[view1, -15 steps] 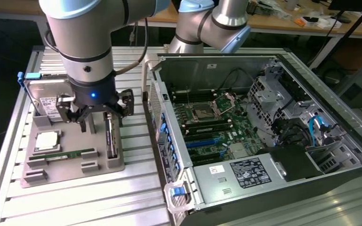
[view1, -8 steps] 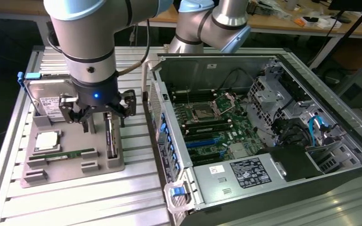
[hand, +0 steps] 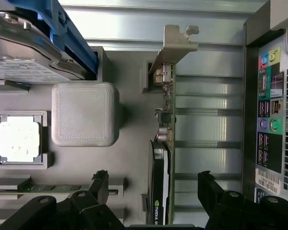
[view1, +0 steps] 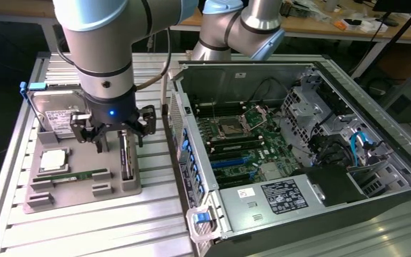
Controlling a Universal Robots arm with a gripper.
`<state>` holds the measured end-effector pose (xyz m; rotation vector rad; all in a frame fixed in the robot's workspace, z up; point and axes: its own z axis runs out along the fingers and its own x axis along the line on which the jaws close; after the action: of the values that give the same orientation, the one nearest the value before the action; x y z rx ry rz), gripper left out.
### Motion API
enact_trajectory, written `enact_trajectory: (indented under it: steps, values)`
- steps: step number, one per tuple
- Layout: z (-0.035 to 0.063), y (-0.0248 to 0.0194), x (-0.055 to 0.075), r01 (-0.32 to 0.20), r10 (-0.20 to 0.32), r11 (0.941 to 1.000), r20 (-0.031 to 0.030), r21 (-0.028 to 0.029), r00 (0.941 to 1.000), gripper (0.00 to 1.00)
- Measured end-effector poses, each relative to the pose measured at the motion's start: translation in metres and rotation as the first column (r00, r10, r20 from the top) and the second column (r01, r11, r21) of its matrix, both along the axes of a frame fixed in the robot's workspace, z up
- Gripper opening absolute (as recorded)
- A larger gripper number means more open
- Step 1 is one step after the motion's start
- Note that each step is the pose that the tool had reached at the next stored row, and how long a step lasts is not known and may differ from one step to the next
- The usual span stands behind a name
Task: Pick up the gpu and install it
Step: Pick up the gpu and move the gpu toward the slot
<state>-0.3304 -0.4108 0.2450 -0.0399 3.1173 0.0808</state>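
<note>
The hand (hand: 153, 184) hangs spread wide, its two black fingers (hand: 100, 181) on either side of the gpu (hand: 166, 120) without touching it, gripping nothing. The gpu stands on edge in a slot of the grey tray (view1: 84, 187), its silver bracket (hand: 175, 45) at one end. The tray lies on the slatted desk (view1: 84, 230), just beside the open computer case (view1: 298, 160), on the exterior view's left.

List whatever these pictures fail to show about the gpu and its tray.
- Thin green circuit-board gpu: wrist view shows it edge-on, faces hidden; one end cut off by the picture edge.
- Its silver bracket end, exterior view: covered by the open black gripper.
- Boxy silver hard drive, exterior view: partly behind the arm.
</note>
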Motion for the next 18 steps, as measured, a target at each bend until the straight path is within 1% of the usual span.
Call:
enact_trajectory:
  steps: [2,7,8,9,10,11,12,14,15,18]
  values:
    - [-0.0025,0.0000,0.0001,0.000,0.000,1.0000,0.0000,0.0000,1.0000,0.84]
    - [-0.0026,0.0000,0.0001,0.000,0.000,1.0000,-0.0002,-0.0003,1.0000,0.84]
    - [-0.0028,0.0001,0.0002,0.000,0.000,1.0000,0.0001,-0.0040,1.0000,0.84]
    - [-0.0029,0.0002,0.0002,0.000,0.000,0.9999,0.0001,-0.0105,1.0000,0.84]
    - [-0.0030,0.0003,0.0001,0.000,0.000,0.9999,0.0002,-0.0136,1.0000,0.84]
    - [-0.0029,0.0004,0.0001,0.000,0.000,0.9998,-0.0001,-0.0188,1.0000,0.84]
    - [-0.0030,0.0006,0.0001,0.000,0.000,0.9997,-0.0001,-0.0258,1.0000,0.84]
    - [-0.0034,0.0009,0.0002,0.000,0.000,0.9994,0.0001,-0.0336,1.0000,0.84]
    - [-0.0035,0.0009,0.0002,0.000,0.000,0.9994,0.0000,-0.0344,1.0000,0.84]
    - [-0.0036,0.0009,0.0002,0.000,0.000,0.9994,-0.0002,-0.0346,1.0000,0.84]
